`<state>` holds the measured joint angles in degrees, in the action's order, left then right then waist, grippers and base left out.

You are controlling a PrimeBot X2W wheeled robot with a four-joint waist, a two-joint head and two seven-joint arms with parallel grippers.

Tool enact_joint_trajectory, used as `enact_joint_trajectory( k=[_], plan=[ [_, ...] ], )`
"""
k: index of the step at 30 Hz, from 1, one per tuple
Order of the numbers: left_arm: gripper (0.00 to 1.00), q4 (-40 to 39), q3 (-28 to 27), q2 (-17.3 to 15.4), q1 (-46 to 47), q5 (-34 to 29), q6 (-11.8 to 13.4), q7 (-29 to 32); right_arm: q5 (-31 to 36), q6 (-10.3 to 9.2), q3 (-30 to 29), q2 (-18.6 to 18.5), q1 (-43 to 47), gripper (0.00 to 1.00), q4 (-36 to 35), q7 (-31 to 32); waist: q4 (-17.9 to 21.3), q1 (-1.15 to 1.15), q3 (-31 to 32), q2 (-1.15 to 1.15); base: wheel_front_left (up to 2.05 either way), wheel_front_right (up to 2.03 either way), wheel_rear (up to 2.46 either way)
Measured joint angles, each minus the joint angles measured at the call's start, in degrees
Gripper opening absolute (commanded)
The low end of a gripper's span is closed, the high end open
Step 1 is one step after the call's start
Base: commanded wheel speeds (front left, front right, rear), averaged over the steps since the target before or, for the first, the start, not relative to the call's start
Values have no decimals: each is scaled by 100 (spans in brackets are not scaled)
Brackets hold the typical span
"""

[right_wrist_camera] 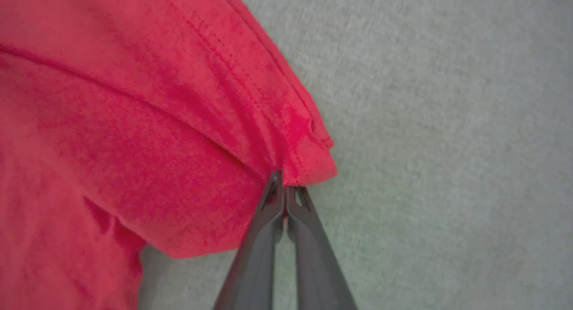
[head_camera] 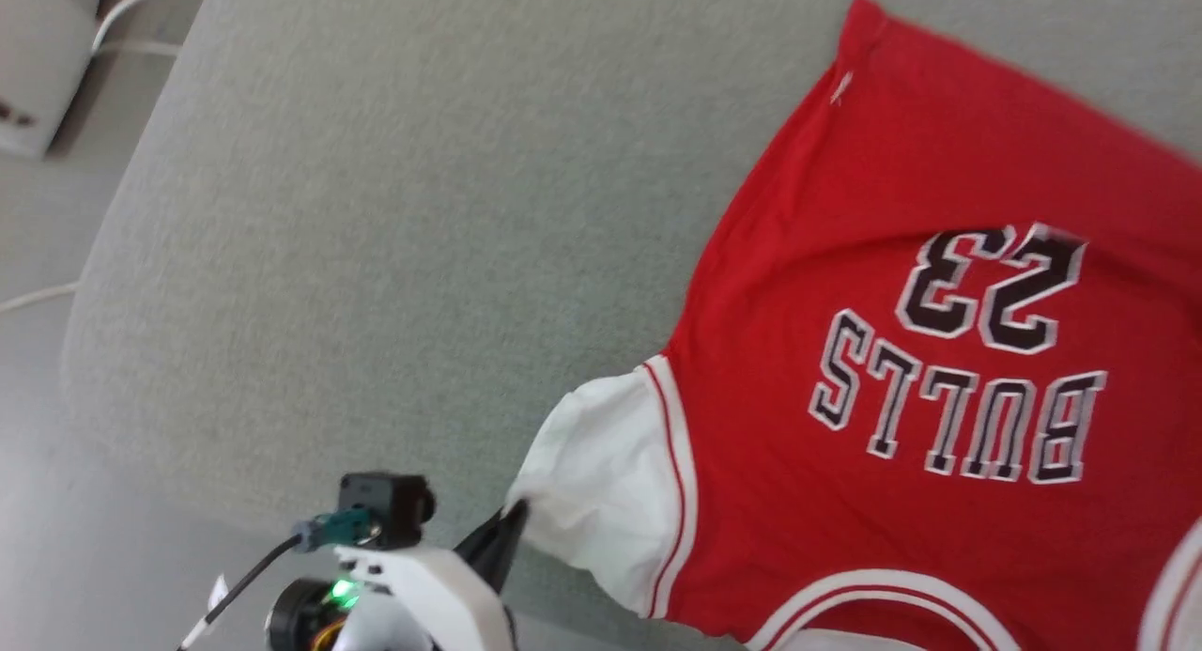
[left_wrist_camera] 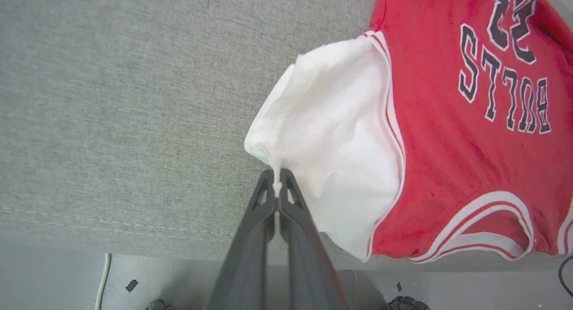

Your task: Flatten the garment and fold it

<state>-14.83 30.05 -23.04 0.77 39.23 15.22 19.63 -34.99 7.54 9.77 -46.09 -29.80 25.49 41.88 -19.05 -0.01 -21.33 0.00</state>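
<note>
One garment [head_camera: 939, 162] on grey cushion [head_camera: 376, 209], white cable [head_camera: 131, 6] beside

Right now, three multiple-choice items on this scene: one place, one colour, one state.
1. Where does the left pincer grip the garment? A) collar trim B) white sleeve edge C) red chest
2. Fill colour of the lettering? A) black B) blue C) yellow
3. State of the right pincer? A) wide open B) shut on nothing C) shut on the garment's red edge
1B, it pinches white fabric; 2A, black with a white outline; 3C, it clamps a stitched red fold.
</note>
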Motion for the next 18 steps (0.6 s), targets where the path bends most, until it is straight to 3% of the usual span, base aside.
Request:
enact_joint_trajectory(
  k=[4,11,15,18],
  plan=[
    [0,3,-189,-93,-317,122,97,-66,5,1,12,-43,810,0,-526,162,283,0,405,0,0,0,0],
    [0,-80,-437,-221,-615,274,255,-151,-73,2,-809,132,2312,0,-1682,713,845,0,1013,0,0,0,0],
    [0,-96,-476,-240,-686,324,255,-202,146,1,-1426,519,3213,0,-2265,1025,1138,0,1273,0,0,0,0],
    [0,-71,-501,-242,-756,358,254,-250,285,1,-1708,1011,3761,0,-2547,1226,1314,0,1438,0,0,0,0]
  ],
)
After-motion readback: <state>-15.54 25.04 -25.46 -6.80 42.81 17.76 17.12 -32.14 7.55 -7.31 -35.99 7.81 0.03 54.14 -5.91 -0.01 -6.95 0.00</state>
